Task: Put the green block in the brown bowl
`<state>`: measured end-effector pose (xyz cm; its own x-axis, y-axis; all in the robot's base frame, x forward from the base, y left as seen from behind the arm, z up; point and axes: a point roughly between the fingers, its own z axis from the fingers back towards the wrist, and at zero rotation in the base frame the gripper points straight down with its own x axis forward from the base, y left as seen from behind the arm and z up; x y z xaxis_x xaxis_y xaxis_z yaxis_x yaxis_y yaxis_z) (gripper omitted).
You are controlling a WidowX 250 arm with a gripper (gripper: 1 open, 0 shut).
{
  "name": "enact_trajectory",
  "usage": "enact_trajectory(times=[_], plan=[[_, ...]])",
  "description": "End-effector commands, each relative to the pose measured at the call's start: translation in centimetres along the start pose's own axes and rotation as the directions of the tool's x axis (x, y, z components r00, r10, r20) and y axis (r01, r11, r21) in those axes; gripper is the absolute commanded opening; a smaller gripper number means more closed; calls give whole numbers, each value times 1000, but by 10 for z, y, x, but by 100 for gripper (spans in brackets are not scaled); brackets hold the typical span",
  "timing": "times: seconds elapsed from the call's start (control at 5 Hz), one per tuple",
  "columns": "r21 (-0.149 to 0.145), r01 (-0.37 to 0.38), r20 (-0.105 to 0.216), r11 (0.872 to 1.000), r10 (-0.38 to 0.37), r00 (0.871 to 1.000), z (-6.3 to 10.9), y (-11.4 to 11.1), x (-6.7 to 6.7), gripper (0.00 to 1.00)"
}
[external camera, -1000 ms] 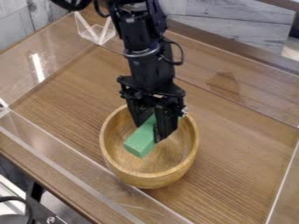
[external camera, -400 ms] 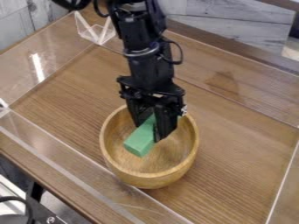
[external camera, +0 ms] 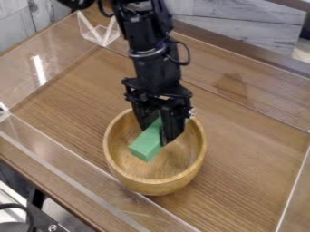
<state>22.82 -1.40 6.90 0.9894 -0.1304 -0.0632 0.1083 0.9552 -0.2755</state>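
Observation:
The brown bowl (external camera: 125,169) sits on the wooden table near the front. My gripper (external camera: 158,138) reaches down into it from above, black fingers pointing steeply downward. The green block (external camera: 148,145) hangs tilted inside the bowl, its upper end pinched between the fingers, its lower end down near the bowl's inner wall. The gripper is shut on the block. Whether the block's lower end touches the bowl I cannot tell.
A clear plastic wall (external camera: 49,136) runs along the table's left and front edges. A clear upright stand (external camera: 97,33) is at the back left. Bare wooden tabletop (external camera: 242,100) lies to the right of the bowl.

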Motion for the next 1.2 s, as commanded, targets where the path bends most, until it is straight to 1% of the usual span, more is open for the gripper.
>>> enact_trajectory(times=[0.0, 1.0], plan=[[4, 14, 49, 1000, -14, 999, 13, 0, 10, 0], [-7, 15, 51, 1000, -15, 999, 14, 1, 14, 0]])
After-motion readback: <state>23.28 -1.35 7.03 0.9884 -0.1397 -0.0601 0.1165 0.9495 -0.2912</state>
